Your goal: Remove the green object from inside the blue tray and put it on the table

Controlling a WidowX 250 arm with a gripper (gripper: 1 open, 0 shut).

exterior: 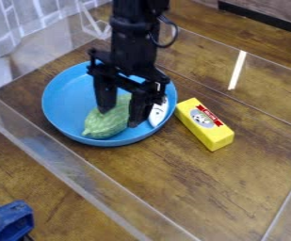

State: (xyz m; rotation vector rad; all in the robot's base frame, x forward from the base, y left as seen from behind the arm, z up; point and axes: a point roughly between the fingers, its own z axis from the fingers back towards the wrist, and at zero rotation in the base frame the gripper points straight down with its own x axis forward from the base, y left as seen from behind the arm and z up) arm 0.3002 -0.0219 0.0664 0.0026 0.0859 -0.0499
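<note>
Now, entry for this moment:

Gripper (125, 102): black, pointing straight down into the tray, its two fingers (105, 95) set either side of the gourd's upper end.
Finger state: parted, astride the gourd; whether the pads press on its skin cannot be told, since the fingers hide the contact.
Gourd (106, 122): pale green, bumpy; lies on the tray floor, near the centre. The lower left half shows; the upper end is hidden behind the gripper. Not lifted as far as can be seen.
Tray (62, 94): round, bright blue, raised rim; sits on the table toward the upper left of the view.
Bottle (153, 110): small, white; lies in the tray just right of the gourd, partly behind the right finger.
Block (204, 123): yellow, rectangular, printed label on top; lies on the table just outside the tray's right rim, apart from it.
Table (173, 188): dark wood planks, glossy, with a clear raised edge along the front and left.
Lower left corner: something blue at the frame edge, off the table; cannot identify.
</note>
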